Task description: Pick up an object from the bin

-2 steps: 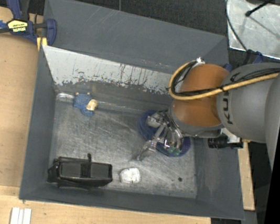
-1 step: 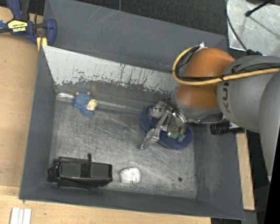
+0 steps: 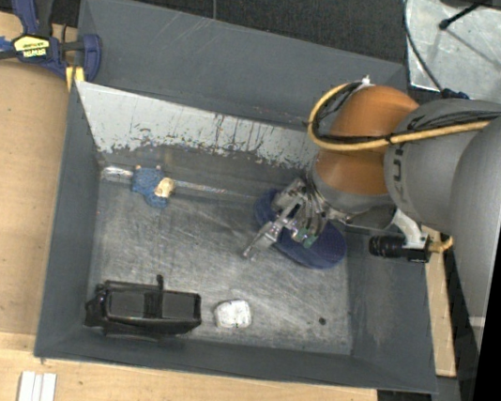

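Note:
My gripper (image 3: 281, 225) hangs low over the right middle of the bin, below the orange wrist cover. Directly under and behind it lies a dark blue rounded thing (image 3: 321, 250), flat on the floor and partly hidden by the gripper. I cannot tell whether the gripper touches it. A small white crumpled lump (image 3: 233, 313) lies nearer the front wall, well apart from the gripper.
A black stapler-like tool (image 3: 145, 309) lies along the front left wall. A small blue and beige piece (image 3: 152, 185) sits at the back left. The arm covers the bin's right back corner.

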Available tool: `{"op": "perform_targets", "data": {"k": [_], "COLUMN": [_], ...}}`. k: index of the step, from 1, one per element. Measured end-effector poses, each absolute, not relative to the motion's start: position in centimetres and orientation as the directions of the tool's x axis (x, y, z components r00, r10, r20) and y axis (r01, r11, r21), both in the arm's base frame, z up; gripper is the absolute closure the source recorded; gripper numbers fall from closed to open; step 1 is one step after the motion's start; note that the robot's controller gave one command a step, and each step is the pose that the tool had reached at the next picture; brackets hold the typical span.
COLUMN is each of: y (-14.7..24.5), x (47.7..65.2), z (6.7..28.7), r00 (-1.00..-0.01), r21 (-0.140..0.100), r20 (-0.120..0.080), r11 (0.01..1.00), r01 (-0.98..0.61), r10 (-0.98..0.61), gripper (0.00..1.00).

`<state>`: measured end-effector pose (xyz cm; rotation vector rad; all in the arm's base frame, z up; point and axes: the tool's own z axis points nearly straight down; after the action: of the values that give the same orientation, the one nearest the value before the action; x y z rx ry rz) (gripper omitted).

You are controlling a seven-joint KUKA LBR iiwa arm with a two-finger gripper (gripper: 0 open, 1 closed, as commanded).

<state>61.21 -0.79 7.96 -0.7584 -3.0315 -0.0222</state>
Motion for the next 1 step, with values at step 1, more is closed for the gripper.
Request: {"op": "perform_targets", "data": {"k": [1], "y": [-1.54], "x": [61.97], "z": [8.45], "r00": [-0.877], "r21": [0.017], "r20": [-0.018], "r11": [0.878], "r01": [0.479], "r10": [0.479], "gripper": [1.00]}}
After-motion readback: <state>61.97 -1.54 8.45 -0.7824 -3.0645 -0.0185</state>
